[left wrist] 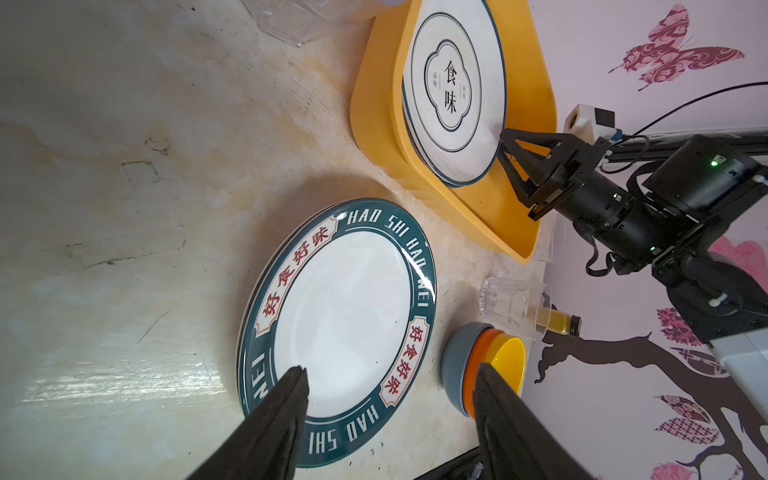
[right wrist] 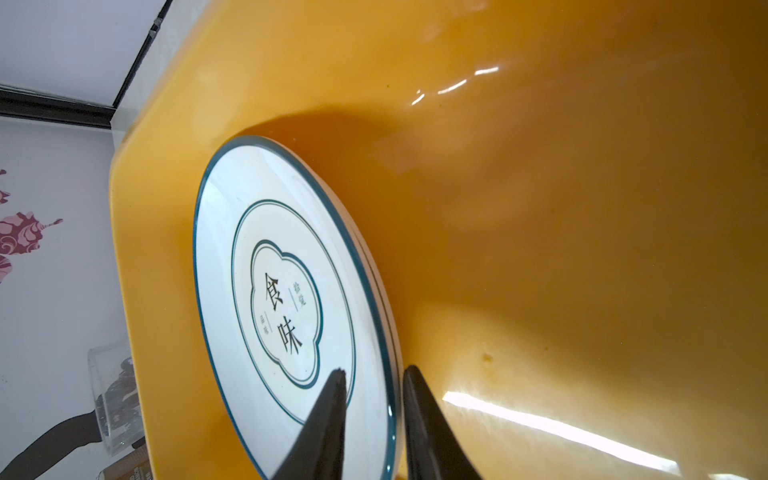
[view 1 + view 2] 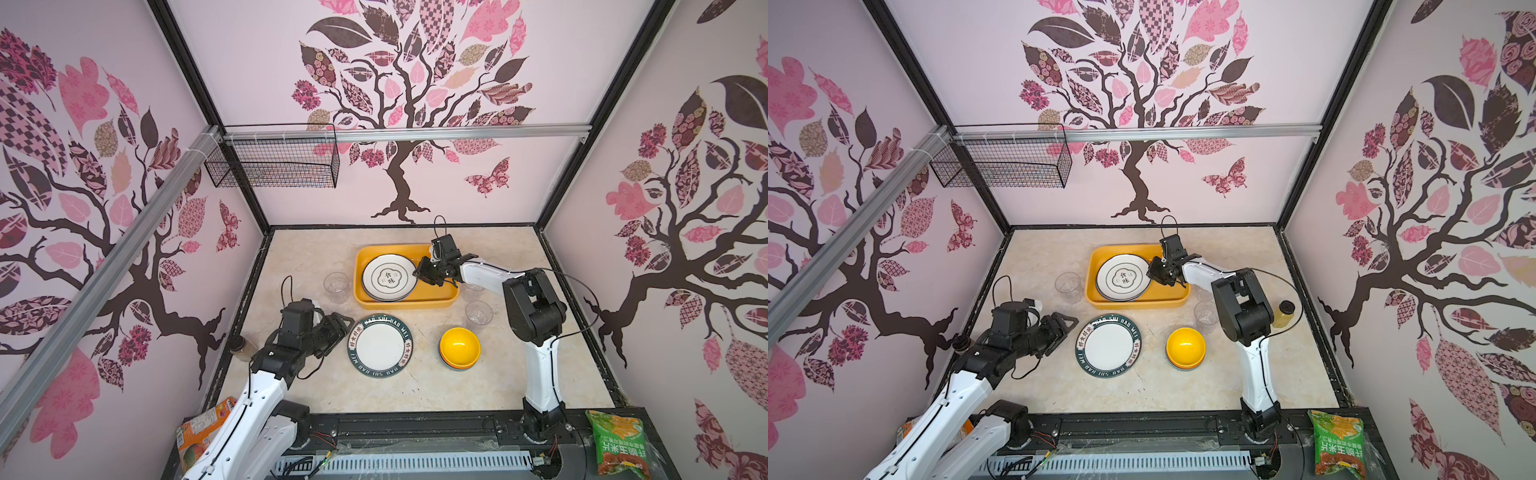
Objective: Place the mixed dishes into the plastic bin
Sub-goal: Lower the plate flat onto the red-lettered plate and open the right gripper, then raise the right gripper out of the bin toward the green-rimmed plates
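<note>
The yellow-orange plastic bin (image 3: 415, 301) (image 3: 1142, 303) (image 2: 540, 208) holds a stack of white plates, the top one (image 3: 389, 277) (image 1: 453, 87) (image 2: 274, 291) printed with Chinese characters. My right gripper (image 3: 415, 272) (image 2: 374, 370) reaches into the bin. Its fingers stand slightly apart astride that plate's rim, and the plate lies flat. A green-rimmed plate (image 3: 380, 345) (image 1: 345, 316) rests on the table in front of the bin. My left gripper (image 3: 338, 328) (image 1: 390, 370) hovers open at its left edge, holding nothing. Stacked bowls (image 3: 459, 347) (image 1: 486, 365), yellow on top, sit to the right. Clear tumblers (image 3: 336, 286) (image 3: 478, 312) stand either side of the bin.
An amber bottle (image 3: 1284, 313) stands behind the right arm, and a brown bottle (image 3: 243, 347) beside the left arm. Snack bags (image 3: 619, 444) (image 3: 203, 432) lie at the front corners. A black wire basket (image 3: 274, 162) hangs on the back rail.
</note>
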`<action>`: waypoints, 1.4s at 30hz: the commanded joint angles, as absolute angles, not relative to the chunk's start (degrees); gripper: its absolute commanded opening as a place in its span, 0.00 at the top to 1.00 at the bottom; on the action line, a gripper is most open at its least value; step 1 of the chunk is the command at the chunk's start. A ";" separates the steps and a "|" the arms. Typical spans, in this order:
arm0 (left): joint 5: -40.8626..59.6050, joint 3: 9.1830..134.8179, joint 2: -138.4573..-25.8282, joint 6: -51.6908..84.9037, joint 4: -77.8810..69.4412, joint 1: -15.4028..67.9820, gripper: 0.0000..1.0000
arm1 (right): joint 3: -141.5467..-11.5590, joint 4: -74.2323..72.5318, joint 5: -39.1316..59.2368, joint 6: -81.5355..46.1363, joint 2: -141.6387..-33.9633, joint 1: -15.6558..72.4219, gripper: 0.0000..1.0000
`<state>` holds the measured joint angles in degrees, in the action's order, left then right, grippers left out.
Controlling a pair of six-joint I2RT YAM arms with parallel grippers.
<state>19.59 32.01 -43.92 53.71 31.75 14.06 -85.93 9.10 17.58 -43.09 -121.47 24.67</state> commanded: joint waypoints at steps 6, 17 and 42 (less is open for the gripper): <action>18.90 31.40 -45.14 51.62 33.98 13.10 0.34 | -86.24 12.10 16.15 -40.73 -120.62 24.85 0.68; 17.75 33.97 -48.27 47.77 39.62 13.14 0.34 | -78.80 13.59 13.64 -37.12 -108.32 24.96 0.68; 19.60 32.87 -59.60 44.94 37.06 15.87 0.42 | -70.40 26.85 7.70 -27.40 -95.03 41.23 0.62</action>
